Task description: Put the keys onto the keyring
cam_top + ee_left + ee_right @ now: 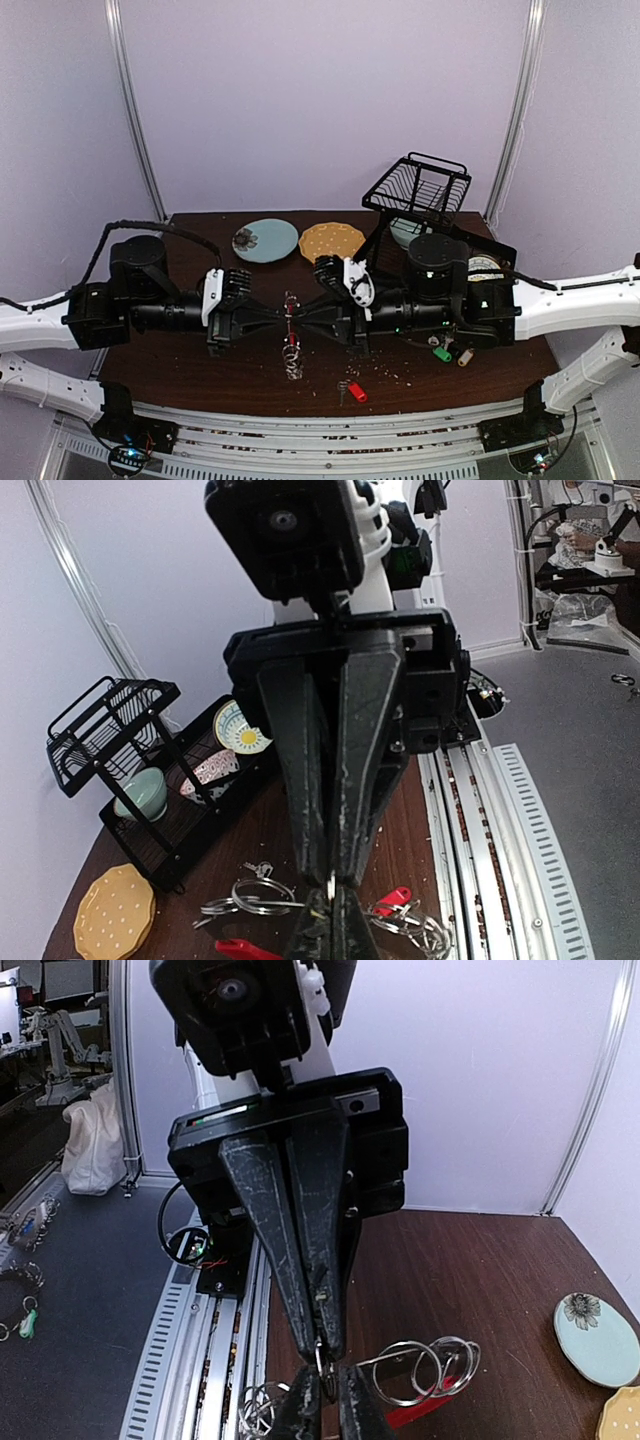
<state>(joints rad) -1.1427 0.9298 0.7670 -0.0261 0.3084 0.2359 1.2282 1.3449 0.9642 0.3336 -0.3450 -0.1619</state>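
Observation:
My left gripper (282, 318) and right gripper (299, 318) meet tip to tip over the table's middle. Both are shut on a thin silver ring of the keyring (291, 306), which has a red sleeve. In the left wrist view my left gripper (330, 883) pinches the ring, with linked rings (250, 895) on the far side. In the right wrist view my right gripper (328, 1358) pinches it, with rings (430, 1370) beside it. More rings (292, 362) trail toward the front. A key with a red tag (355, 391) lies on the table, also seen in the left wrist view (392, 898).
A teal plate (266, 240) and a yellow dotted plate (332, 241) lie at the back. A black wire dish rack (417, 188) stands at the back right. A bunch with green, yellow and red tags (450, 352) lies under the right arm.

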